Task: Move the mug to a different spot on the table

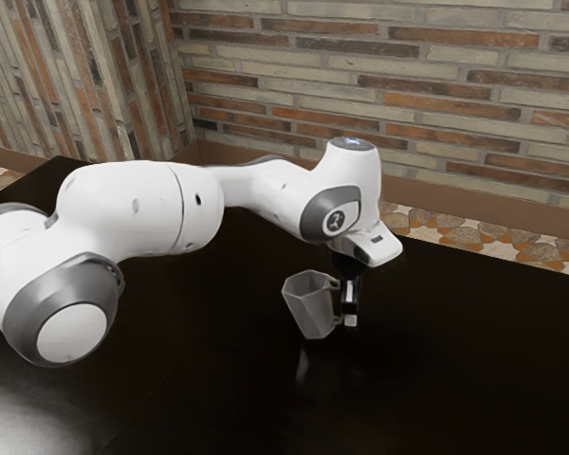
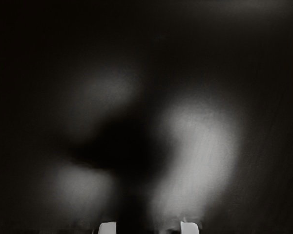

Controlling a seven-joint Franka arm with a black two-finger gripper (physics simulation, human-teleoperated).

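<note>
A grey mug [image 1: 310, 303] hangs tilted just above the dark table [image 1: 455, 360], and its pale reflection shows on the tabletop below it. My gripper [image 1: 349, 309] points straight down at the mug's handle side, on the exterior view's right of the mug. It is shut on the mug there. In the wrist view two white fingertips [image 2: 107, 227] stand a moderate gap apart over the dark, glossy tabletop [image 2: 210, 146]. The contact between fingers and handle is partly hidden by the hand.
The dark table runs wide to the exterior view's right and toward the front. A brick wall [image 1: 408, 85] stands behind it, and a strip of tiled floor [image 1: 493, 237] shows past the far edge. My arm's bulky base links [image 1: 95, 256] fill the exterior view's left.
</note>
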